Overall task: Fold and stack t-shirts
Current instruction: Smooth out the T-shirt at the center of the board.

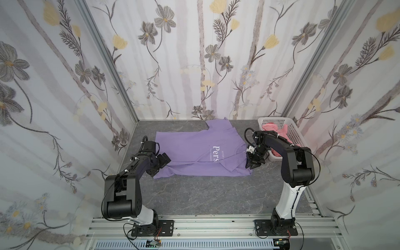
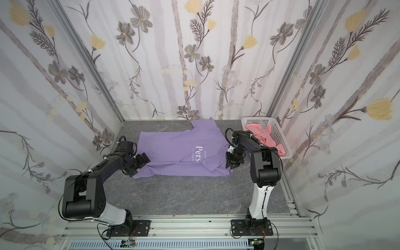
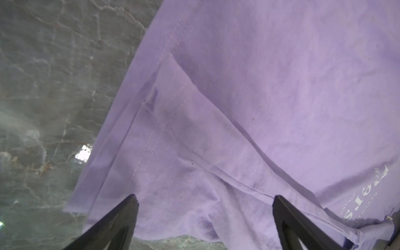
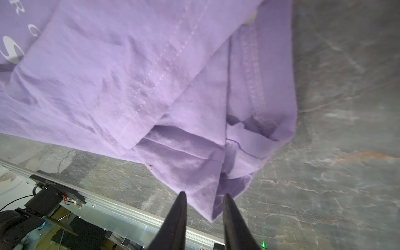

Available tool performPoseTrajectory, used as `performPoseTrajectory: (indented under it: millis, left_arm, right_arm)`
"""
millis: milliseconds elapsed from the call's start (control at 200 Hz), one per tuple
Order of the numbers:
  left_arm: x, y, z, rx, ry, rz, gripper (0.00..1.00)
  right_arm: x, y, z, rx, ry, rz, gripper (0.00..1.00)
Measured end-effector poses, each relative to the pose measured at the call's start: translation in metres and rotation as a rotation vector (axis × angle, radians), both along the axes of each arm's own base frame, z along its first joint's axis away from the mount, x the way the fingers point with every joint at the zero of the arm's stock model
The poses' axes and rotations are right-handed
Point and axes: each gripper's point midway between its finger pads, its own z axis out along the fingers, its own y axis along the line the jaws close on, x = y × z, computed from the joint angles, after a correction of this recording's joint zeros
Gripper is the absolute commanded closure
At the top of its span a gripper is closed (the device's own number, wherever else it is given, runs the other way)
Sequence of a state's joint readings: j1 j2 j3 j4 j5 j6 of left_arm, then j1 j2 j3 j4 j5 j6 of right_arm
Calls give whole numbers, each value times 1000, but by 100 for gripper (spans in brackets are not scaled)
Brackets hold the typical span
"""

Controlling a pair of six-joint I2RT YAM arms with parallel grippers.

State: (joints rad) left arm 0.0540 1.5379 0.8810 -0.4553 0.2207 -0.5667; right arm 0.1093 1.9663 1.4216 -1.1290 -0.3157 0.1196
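Folding looks barely begun: the lavender t-shirt (image 1: 194, 151) lies on the surface (image 1: 205, 194) beside the basket (image 1: 297, 135), one long edge seemingly turned over. The pink garment (image 1: 281, 129) sits crumpled inside the basket. The left claw (image 3: 203, 201) gapes empty at the shirt end farthest from the basket. The right claw (image 4: 204, 194), nearer the basket, is narrowly parted; I cannot tell whether it grips cloth.

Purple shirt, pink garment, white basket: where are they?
purple shirt (image 1: 190, 151), in a top view, body fabric.
pink garment (image 1: 270, 127), in a top view, bunched cloth.
white basket (image 1: 295, 132), in a top view, side wall.
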Motion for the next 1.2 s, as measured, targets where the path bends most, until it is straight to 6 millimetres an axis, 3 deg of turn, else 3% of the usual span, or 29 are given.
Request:
performPoseTrajectory:
  millis: [160, 575, 759, 834, 939, 1199]
  left_arm:
    - [0, 1, -10, 8, 26, -15, 0]
    - [-2, 3, -29, 34, 64, -48, 0]
    - [9, 7, -31, 54, 45, -56, 0]
    - [16, 7, -31, 62, 28, -65, 0]
    - [22, 8, -30, 66, 11, -71, 0]
    - [23, 8, -27, 75, 5, -96, 0]
  right_arm:
    - [-13, 11, -11, 10, 39, 30, 71]
    - [-24, 5, -11, -9, 49, 30, 70]
    - [-30, 3, -13, -17, 64, 30, 70]
    - [-30, 4, -13, -16, 64, 37, 76]
    - [-30, 4, -15, -16, 70, 39, 100]
    - [-26, 1, -14, -31, 58, 51, 100]
